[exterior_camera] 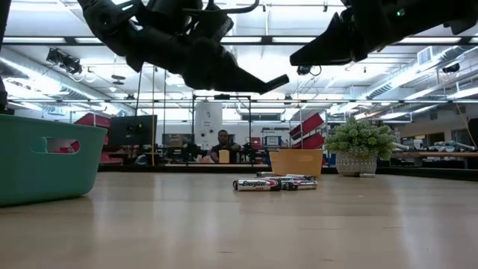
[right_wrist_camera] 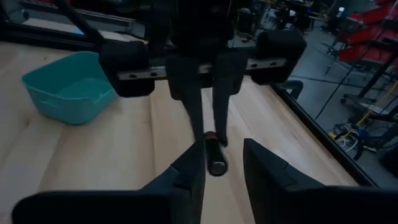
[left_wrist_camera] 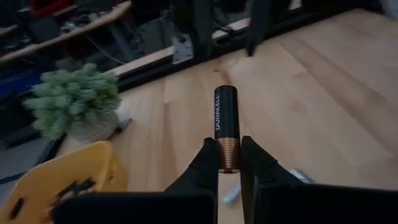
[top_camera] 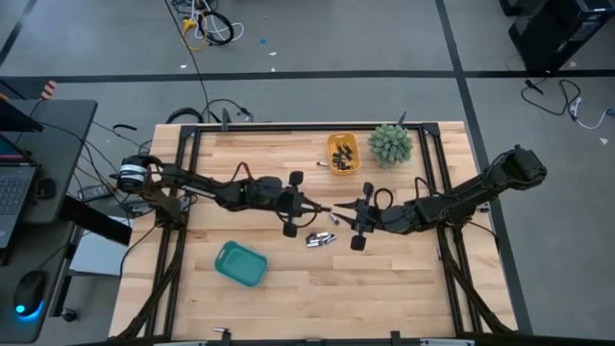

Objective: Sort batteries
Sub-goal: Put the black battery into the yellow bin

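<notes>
A black and copper battery [left_wrist_camera: 226, 127] is pinched between the fingers of the left end effector [left_wrist_camera: 229, 163], clamped at its copper end, with the black end pointing straight out ahead of the fingertips. The same battery [right_wrist_camera: 216, 155] is seen end-on from the right wrist view, where it sits just short of the fingertips of the right end effector [right_wrist_camera: 222, 163]; those fingers are part open, and it is not yet between them. In the high view, the left end effector [top_camera: 325, 209] and the right end effector [top_camera: 342, 211] are met tip to tip above the middle of the bench [top_camera: 404, 288], both raised clear of its surface.

Just below the two tips, a small cluster of loose batteries [top_camera: 319, 237] is laid on the wood; in the low view the cluster [exterior_camera: 275, 182] is seen lying flat. Beyond the tips, toward the far edge of the bench, a yellow tray [top_camera: 343, 154] holding several dark batteries is placed, with a small potted plant [top_camera: 390, 144] just beside it. Toward the near edge, on the left arm's side, a teal tray [top_camera: 240, 263] is set well apart from the cluster. A seated person [exterior_camera: 222, 148] is visible in the room behind the bench.
</notes>
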Robot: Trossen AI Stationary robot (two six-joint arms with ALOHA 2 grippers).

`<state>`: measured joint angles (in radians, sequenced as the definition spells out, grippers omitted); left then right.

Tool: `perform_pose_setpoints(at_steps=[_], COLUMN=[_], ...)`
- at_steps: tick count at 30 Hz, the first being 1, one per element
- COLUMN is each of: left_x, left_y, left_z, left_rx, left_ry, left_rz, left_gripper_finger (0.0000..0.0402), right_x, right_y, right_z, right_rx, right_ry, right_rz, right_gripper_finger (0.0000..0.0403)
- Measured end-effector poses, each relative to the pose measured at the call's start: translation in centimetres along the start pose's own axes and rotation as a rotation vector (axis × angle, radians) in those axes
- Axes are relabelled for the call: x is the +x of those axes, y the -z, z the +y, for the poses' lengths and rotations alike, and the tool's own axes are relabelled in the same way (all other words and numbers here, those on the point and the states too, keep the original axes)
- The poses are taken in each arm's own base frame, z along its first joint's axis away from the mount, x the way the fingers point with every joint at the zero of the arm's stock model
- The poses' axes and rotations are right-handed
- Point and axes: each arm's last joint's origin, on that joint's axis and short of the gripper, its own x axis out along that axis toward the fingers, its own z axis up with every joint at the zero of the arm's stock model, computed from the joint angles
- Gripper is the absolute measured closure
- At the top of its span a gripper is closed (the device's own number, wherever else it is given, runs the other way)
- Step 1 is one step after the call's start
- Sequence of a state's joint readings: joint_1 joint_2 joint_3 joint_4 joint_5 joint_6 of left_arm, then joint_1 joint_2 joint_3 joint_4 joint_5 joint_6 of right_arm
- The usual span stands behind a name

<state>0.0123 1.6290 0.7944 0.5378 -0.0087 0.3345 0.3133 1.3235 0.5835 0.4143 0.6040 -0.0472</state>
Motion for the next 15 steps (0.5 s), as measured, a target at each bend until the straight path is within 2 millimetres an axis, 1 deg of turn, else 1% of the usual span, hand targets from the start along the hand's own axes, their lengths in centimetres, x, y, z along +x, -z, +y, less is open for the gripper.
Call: perform_pose_setpoints(at_steps=[5, 9, 15], left_x=[0.0, -0.1, -0.1], left_y=[-0.6, -1.1, -1.2], left_z=[0.2, -0.1, -0.1], left_rx=[0.009, 0.038, 0.046], left_ry=[-0.031, -0.029, -0.030], left_rz=[-0.052, -0.099, -0.105], left_gripper_finger=[0.0388, 0.0388, 0.0388], right_x=[0.0, 0.2, 0.2], right_y=[-0.1, -0.1, -0.2], right_z=[0.0, -0.3, -0.4], right_rx=[0.029, 0.050, 0.063], right_ry=[0.003, 0.016, 0.020], right_rz=[-0.009, -0.006, -0.013], right_gripper_finger=[0.0275, 0.0256, 0.0242])
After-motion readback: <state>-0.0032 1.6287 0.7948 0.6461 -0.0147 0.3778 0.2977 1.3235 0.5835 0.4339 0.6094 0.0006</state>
